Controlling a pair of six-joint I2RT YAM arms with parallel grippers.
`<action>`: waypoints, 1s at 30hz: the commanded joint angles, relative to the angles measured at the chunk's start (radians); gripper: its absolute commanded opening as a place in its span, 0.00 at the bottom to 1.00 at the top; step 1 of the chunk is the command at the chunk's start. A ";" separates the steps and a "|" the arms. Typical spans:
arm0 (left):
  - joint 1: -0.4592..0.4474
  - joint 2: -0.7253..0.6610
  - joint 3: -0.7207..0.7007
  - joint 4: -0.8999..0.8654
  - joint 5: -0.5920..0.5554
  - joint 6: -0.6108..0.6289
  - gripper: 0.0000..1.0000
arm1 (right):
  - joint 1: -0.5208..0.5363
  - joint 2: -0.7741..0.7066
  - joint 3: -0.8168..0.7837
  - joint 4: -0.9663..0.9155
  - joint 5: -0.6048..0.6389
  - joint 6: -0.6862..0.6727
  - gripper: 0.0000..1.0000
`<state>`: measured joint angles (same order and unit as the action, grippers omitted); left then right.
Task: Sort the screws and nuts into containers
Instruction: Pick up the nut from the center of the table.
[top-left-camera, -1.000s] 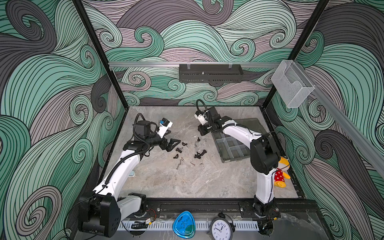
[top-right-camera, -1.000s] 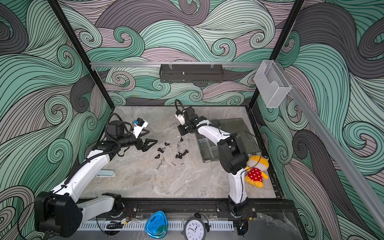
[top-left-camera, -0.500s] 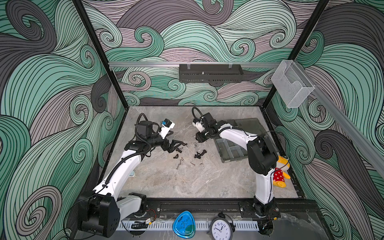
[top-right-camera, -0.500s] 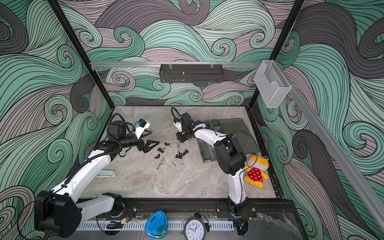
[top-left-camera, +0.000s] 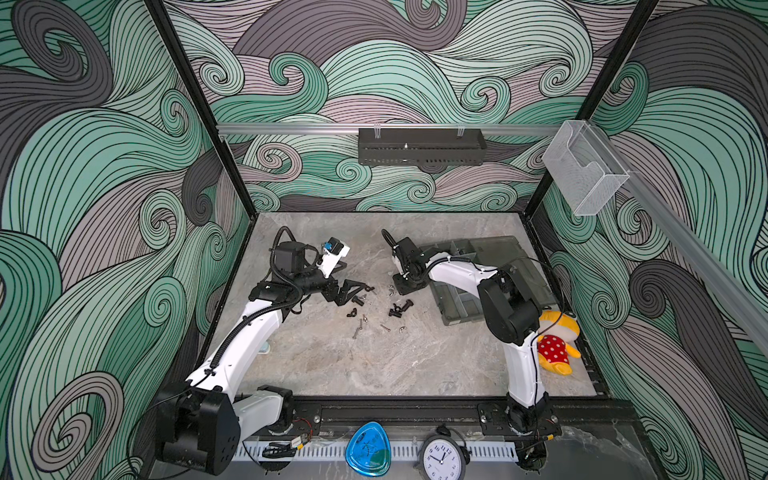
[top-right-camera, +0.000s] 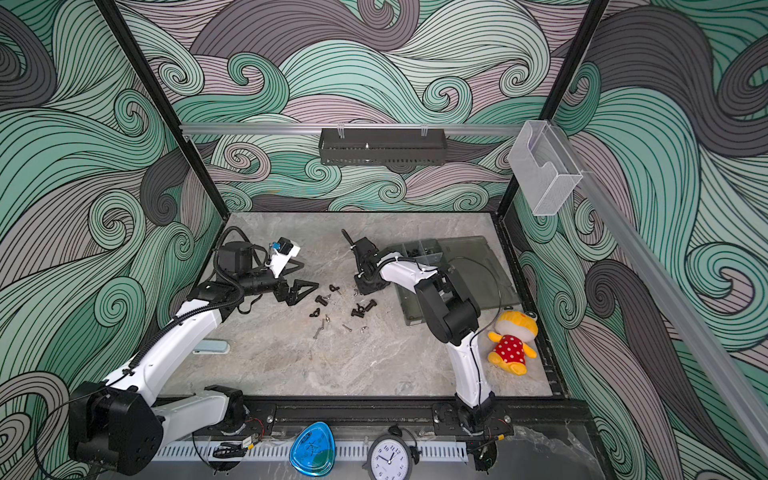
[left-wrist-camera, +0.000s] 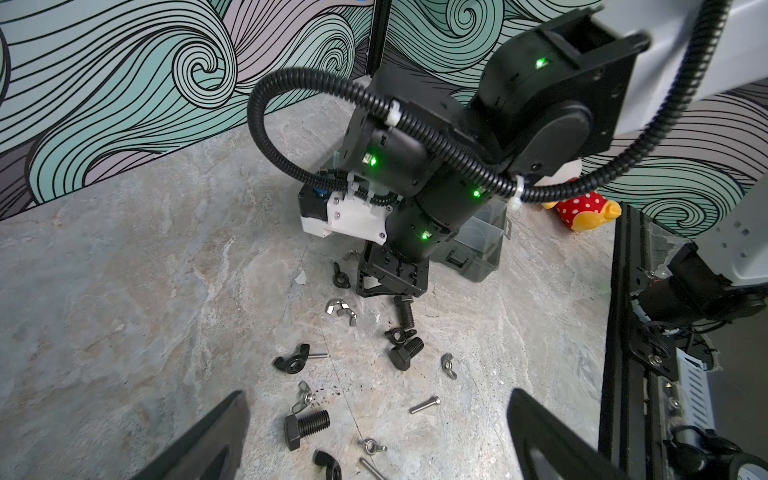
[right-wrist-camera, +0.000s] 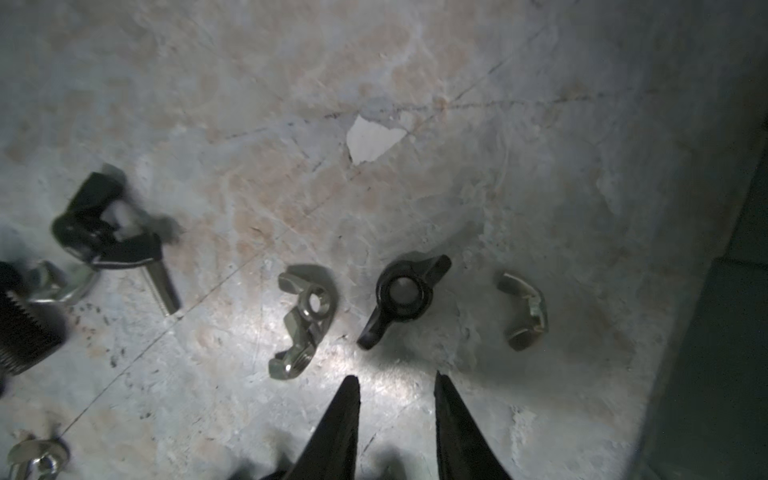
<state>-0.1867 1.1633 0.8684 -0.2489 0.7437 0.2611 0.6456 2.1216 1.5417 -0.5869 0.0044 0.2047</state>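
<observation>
Screws and nuts (top-left-camera: 376, 311) lie scattered mid-table: black bolts (left-wrist-camera: 305, 428), thin silver screws (left-wrist-camera: 424, 404), and black and silver wing nuts. My left gripper (left-wrist-camera: 376, 405) stands wide open and empty at the pile's left edge, also seen as the left gripper (top-left-camera: 357, 289). Between the pile and the smoky-grey organiser box (top-left-camera: 498, 253) my right gripper (top-left-camera: 409, 286) points straight down. In the right wrist view the right gripper (right-wrist-camera: 397, 376) is open by a narrow gap with nothing in it. It hovers just short of a black wing nut (right-wrist-camera: 405, 297) that lies between two silver wing nuts (right-wrist-camera: 305, 316).
A red and yellow plush toy (top-left-camera: 555, 345) lies by the right arm's base. A black perforated tray (top-left-camera: 419, 147) and a clear holder (top-left-camera: 582, 170) hang on the walls. A clock (top-left-camera: 440, 457) and a blue object (top-left-camera: 368, 453) sit at the front rail.
My right gripper has come down toward the table beside the pile and its jaws have parted. My left gripper has crept slightly right toward the pile.
</observation>
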 joint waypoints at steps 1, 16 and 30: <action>-0.008 -0.001 0.001 -0.010 0.007 0.013 0.99 | 0.013 0.000 0.041 -0.023 0.027 0.047 0.33; -0.007 -0.002 0.001 -0.015 0.007 0.018 0.99 | 0.019 0.049 0.102 -0.032 0.091 0.117 0.34; -0.007 -0.004 0.003 -0.016 0.007 0.019 0.99 | 0.017 0.081 0.132 -0.071 0.134 0.121 0.28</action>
<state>-0.1867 1.1633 0.8684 -0.2516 0.7437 0.2665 0.6636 2.2070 1.6749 -0.6331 0.1062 0.3157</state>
